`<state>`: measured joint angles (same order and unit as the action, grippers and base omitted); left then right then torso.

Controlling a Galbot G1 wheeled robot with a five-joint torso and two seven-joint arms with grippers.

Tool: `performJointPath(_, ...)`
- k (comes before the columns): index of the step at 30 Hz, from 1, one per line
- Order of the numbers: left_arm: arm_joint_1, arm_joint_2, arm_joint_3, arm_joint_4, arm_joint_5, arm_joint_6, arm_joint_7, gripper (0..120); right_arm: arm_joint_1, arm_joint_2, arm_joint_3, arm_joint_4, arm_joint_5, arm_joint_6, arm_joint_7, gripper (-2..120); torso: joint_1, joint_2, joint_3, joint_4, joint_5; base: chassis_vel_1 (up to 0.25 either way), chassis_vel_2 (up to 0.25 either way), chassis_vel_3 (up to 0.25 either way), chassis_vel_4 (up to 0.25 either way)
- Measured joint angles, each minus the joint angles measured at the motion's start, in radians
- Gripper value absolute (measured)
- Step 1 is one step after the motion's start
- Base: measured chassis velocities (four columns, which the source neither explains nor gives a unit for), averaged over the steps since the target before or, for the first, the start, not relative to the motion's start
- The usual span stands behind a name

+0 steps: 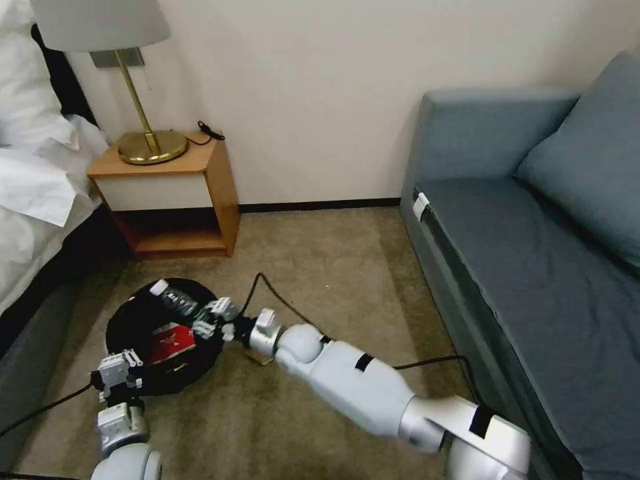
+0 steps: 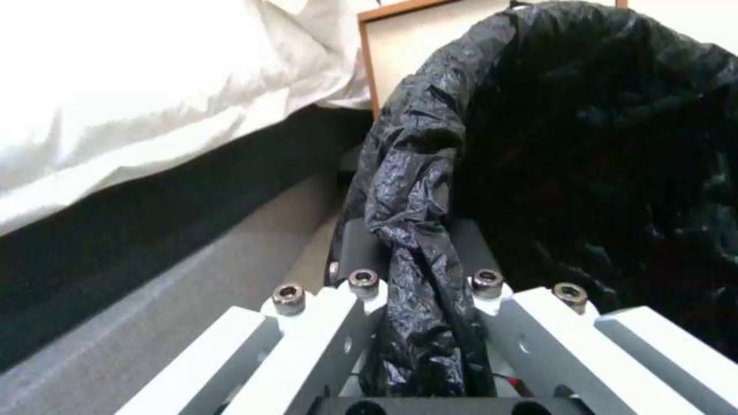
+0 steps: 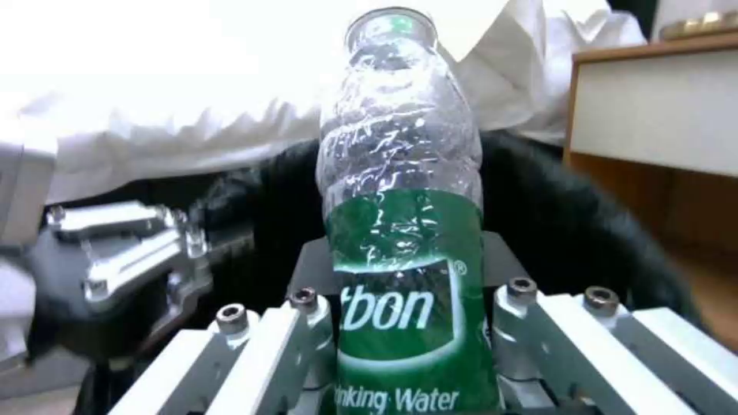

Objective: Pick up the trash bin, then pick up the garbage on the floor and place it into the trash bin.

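The left pincer (image 2: 419,259) is clamped on the crinkly black bag rim of the trash bin (image 2: 599,150), beside the bed (image 2: 154,115).

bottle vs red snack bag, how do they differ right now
The bottle is clear with a green label and crumpled; the red snack bag is flat and opaque. The bottle is clamped in the right gripper, over the trash bin; the snack bag lies loose inside the bin. The left gripper pinches the bin's black liner at the rim. Both are over or in the bin.

Carpeted floor (image 1: 320,267), gold wrapper (image 1: 257,358), nightstand (image 1: 167,193)
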<state>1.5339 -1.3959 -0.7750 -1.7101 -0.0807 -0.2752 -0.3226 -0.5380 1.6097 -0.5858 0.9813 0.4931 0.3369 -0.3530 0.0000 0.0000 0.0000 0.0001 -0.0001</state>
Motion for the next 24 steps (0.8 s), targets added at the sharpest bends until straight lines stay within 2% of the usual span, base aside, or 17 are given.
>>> performJointPath(10, 0.019, -0.012, 0.002, -0.035, -0.004, -0.018, 0.018, 6, -0.009, 0.0, 0.001, -0.08, -0.048, 0.037, 0.005, 26, 0.0, 0.0, 0.0, -0.0002, 0.0, 0.0, 0.0, 0.0, 0.0)
performJointPath(24, 0.052, -0.029, 0.011, -0.059, -0.002, -0.018, 0.078, 6, -0.012, -0.001, 0.029, -0.075, -0.061, 0.042, 0.023, 26, 0.0, 0.0, 0.0, -0.0002, 0.0, 0.0, 0.0, 0.0, 0.0)
